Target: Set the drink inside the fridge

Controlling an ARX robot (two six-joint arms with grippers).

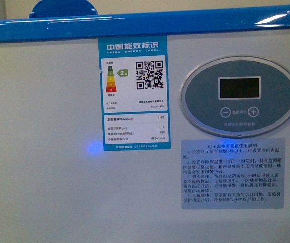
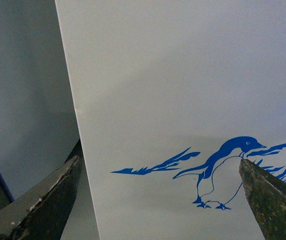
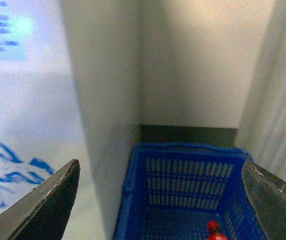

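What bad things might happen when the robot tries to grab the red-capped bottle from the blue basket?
1. Only the bright red cap of the drink bottle shows, low in the blue plastic mesh basket; the open right gripper might knock it over instead of gripping it.
2. The basket sits in a narrow gap beside the white chest fridge, so the gripper could bump the rim or wall.
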